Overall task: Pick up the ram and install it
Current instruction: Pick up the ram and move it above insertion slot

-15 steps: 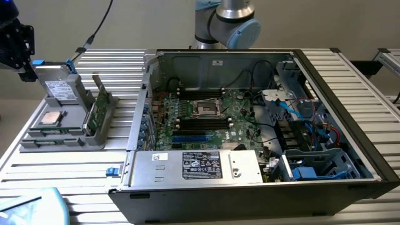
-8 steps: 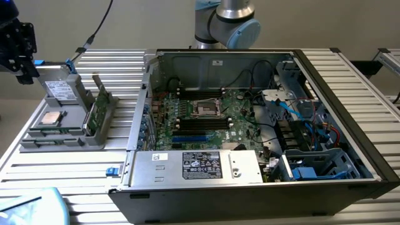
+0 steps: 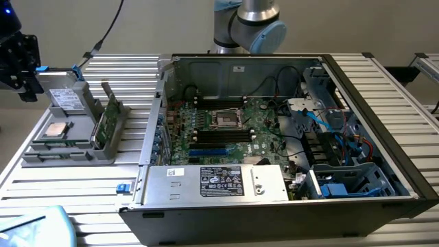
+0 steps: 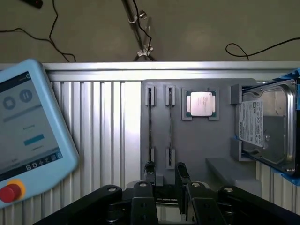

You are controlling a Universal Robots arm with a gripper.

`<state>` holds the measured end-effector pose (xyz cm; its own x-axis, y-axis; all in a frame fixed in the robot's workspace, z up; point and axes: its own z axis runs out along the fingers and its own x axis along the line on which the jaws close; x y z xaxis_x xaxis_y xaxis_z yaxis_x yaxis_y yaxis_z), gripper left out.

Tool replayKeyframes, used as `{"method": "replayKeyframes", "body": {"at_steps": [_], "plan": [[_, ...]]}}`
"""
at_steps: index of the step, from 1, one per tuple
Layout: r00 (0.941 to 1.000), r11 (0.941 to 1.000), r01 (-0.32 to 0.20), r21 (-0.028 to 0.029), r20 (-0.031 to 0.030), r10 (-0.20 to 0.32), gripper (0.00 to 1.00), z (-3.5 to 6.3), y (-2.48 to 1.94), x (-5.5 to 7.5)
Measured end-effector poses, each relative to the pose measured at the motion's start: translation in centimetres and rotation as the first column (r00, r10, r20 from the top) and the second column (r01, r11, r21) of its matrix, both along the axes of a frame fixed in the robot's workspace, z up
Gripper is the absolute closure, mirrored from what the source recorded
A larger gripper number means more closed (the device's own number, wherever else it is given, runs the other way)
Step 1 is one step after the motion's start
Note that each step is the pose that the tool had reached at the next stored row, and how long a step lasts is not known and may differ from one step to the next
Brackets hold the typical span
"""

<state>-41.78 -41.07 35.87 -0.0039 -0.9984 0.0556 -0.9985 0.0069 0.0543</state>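
Ram (image 4: 150,126) stands on edge as a thin dark strip in a narrow slot of a gray holder tray (image 4: 197,145). A second stick (image 4: 169,124) like it sits in the slot just beside. In the same tray, next to the slots, a square processor chip (image 4: 200,103) lies flat in its own pocket. Beyond the chip, a hard drive (image 4: 265,124) rests in a blue-edged cradle. In the exterior view a broader green card (image 3: 103,121) stands upright along the tray's side.

The end effector (image 4: 165,171) hovers over the tray's edge at one end of the two slots. Its dark fingers (image 4: 149,168) are apart with nothing between them, and they do not touch the ram.

The tray lies on a ribbed metal surface (image 3: 82,182), on the exterior view's left of an open computer case (image 3: 384,123) with the motherboard (image 3: 226,128) exposed inside. A light-blue teach pendant (image 4: 28,126) with a red button lies on the surface near the tray.
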Motion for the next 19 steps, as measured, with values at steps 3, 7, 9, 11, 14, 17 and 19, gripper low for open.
{"method": "replayKeyframes", "body": {"at_steps": [3, 7, 9, 11, 14, 17, 19], "plan": [[1.0000, 1.0000, -0.002, 0.0019, -0.0001, 0.002, 0.69, -0.53, -0.80, -0.1], [1.0000, 1.0000, -0.005, 0.0050, 0.0000, 0.005, 0.69, -1.26, -1.81, -0.2], [1.0000, 1.0000, -0.007, 0.0060, 0.0000, 0.007, 0.69, -1.62, -2.18, -0.3], [1.0000, 0.9999, -0.009, 0.0070, 0.0000, 0.009, 0.69, -1.99, -2.46, -0.3], [0.9999, 0.9999, -0.013, 0.0095, 0.0001, 0.013, 0.69, -2.53, -2.73, -0.4], [0.9999, 0.9998, -0.017, 0.0139, 0.0000, 0.017, 0.69, -3.07, -2.95, -0.5], [0.9998, 0.9997, -0.018, 0.0184, 0.0002, 0.018, 0.69, -3.43, -3.05, -0.6]]}}
